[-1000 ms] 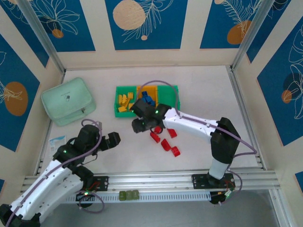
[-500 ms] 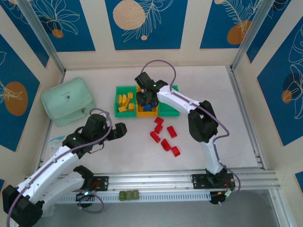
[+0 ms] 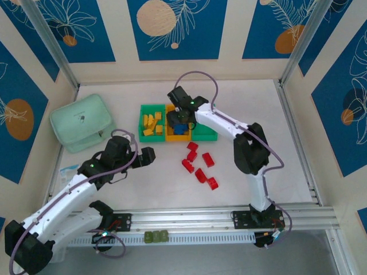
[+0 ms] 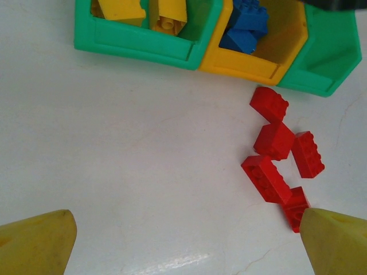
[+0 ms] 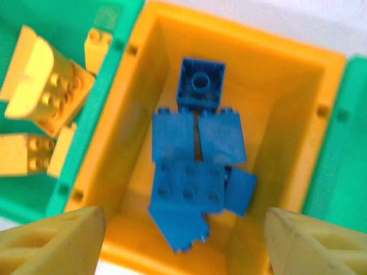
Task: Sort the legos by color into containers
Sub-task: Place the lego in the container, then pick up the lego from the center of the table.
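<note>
The containers stand in a row: a green bin [image 3: 151,124] with yellow legos [image 5: 40,86], an orange bin [image 5: 143,114] with several blue legos [image 5: 189,183], and a second green bin [image 3: 205,133]. My right gripper [image 5: 183,240] hangs open right over the orange bin [image 3: 175,132], with nothing between its fingers. Several red legos [image 4: 275,140] lie loose on the table in front of the bins. My left gripper [image 4: 186,246] stands wide open and empty over bare table, just left of the red legos [image 3: 199,162].
A pale mint rounded box [image 3: 81,121] sits at the far left. Small olive blocks [image 3: 155,235] rest on the metal rail [image 3: 183,217] at the near edge. A small packet [image 3: 69,170] lies by the left wall.
My right gripper has swung from the table by the red legos to above the orange bin, and its jaws have spread apart. The left gripper has shifted right towards the red legos.
</note>
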Tool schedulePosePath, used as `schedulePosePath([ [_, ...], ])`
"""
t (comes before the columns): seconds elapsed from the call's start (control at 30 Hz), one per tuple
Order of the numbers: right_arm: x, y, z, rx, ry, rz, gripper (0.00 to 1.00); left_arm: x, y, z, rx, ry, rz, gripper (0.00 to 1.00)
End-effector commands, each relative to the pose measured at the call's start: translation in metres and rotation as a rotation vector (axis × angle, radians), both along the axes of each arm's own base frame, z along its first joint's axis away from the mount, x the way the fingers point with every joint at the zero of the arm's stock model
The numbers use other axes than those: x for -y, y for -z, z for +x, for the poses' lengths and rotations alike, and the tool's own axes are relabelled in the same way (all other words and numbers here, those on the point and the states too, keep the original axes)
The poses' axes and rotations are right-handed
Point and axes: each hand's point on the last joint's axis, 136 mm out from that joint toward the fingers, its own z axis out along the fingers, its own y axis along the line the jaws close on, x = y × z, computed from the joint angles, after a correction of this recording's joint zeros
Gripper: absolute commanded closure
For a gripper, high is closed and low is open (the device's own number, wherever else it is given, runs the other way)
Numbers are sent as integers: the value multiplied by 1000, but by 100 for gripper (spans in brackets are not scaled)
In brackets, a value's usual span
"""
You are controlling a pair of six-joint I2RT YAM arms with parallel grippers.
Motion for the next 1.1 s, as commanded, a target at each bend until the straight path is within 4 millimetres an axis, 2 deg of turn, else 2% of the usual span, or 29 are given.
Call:
schedulePosePath([
  [0.0,13,-33,-26,22,8,55,25,5,-18,0,35,36,-38,1],
  [0.2,46,-28,-74,-44,48,80,23,12,-11,-8,10,81,-58,1],
  [0.4,78,-3,-116,-144,105,55,23,20,-2,-15,2,108,-85,1],
  [0.6,105,18,-150,-209,161,40,22,33,5,-21,12,136,-114,1],
  [0.73,120,37,-165,-256,205,33,21,39,10,-23,17,143,-118,1],
  [0.87,122,59,-175,-304,197,36,22,44,15,-23,7,142,-123,1],
  [1.07,124,86,-175,-362,207,2,24,51,22,-22,-2,146,-117,1],
])
